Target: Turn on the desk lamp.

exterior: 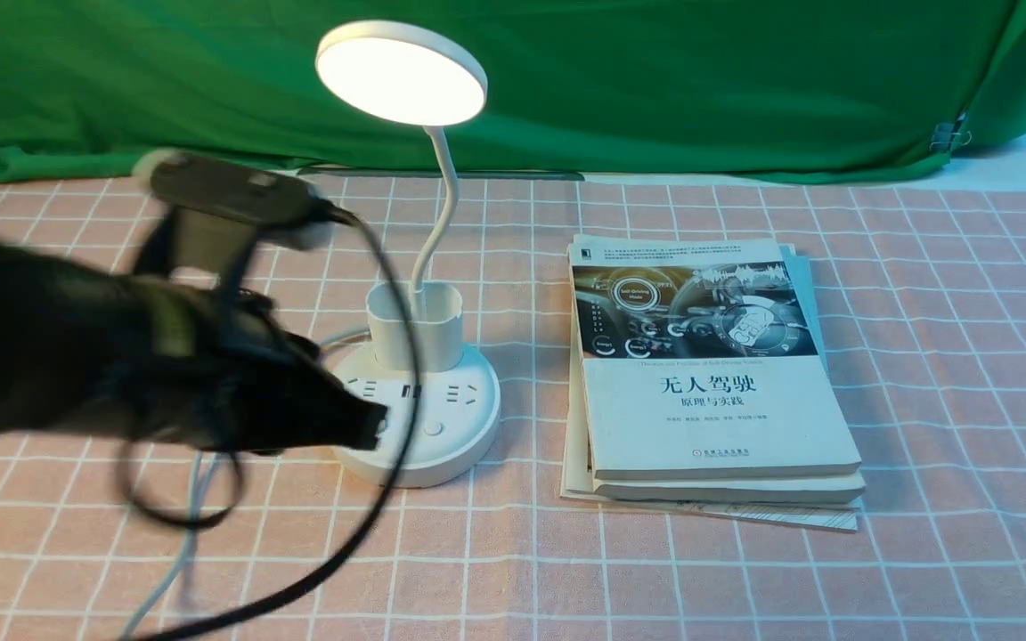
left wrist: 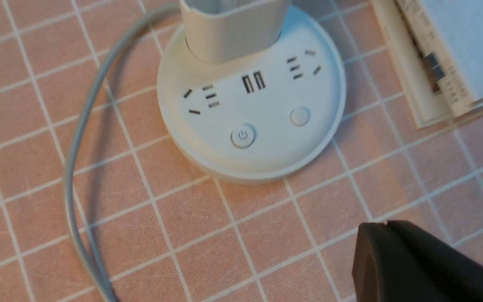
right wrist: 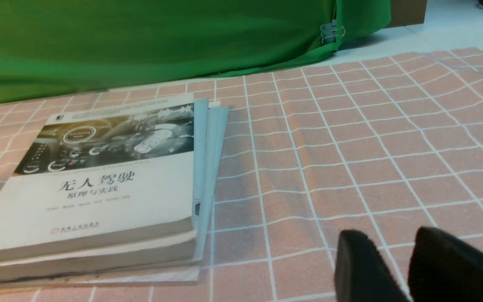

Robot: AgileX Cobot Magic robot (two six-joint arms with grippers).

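The desk lamp (exterior: 402,76) is lit and stands left of the stacked books (exterior: 713,383). The left gripper (left wrist: 375,224) is closed and empty; the right gripper (right wrist: 386,233) is slightly parted. The lamp could be switched off by a repeated button press, or snagged by the looping black cable (exterior: 397,445). In the front view, one button is partly covered and the left arm (exterior: 255,383) is blurred.

Occlusion, crop and blur notes

Front: left arm (exterior: 210,356) motion-blurred, covers part of lamp base (exterior: 468,445); black cable (exterior: 370,525) crosses cup (exterior: 442,325), runs off bottom edge; left wrist: cup top cut off, lamp head out of frame, book stack (left wrist: 447,63) cropped; right wrist: end effector (right wrist: 388,268) blurred, cropped
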